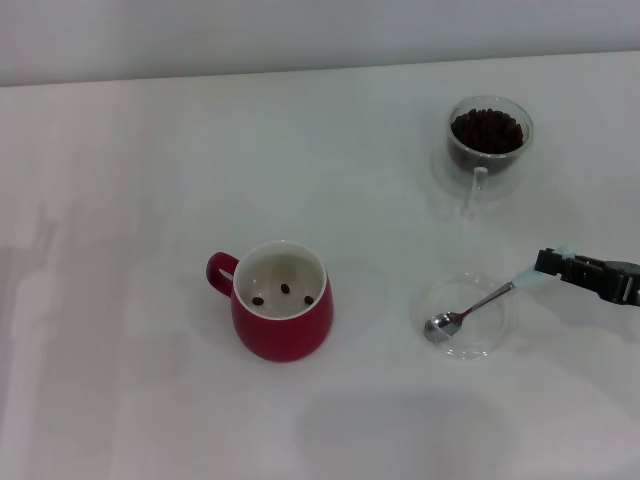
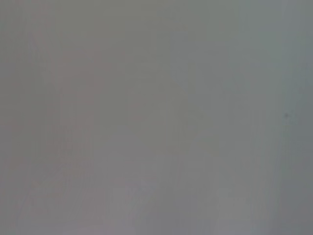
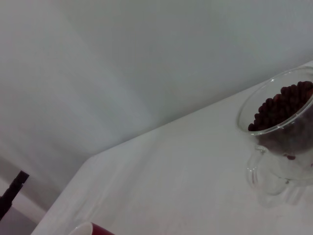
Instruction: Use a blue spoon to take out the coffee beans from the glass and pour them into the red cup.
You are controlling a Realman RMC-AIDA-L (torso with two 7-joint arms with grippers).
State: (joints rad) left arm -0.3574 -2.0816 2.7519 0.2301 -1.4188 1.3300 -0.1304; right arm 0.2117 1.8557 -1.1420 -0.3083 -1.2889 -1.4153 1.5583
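Three loose coffee beans, one spoon

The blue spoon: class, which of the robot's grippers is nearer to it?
Right. The right gripper is at the end of the blue spoon's handle, whose bowl rests in the saucer. The left gripper is not in view.

red cup: glossy ceramic outside, smooth white inside
blue spoon: shiny metal bowl, pale matt handle
glass: clear, smooth, double-walled
coffee beans: dark, faintly glossy
saucer: clear glass
table: white, matt
my right gripper: black, matt
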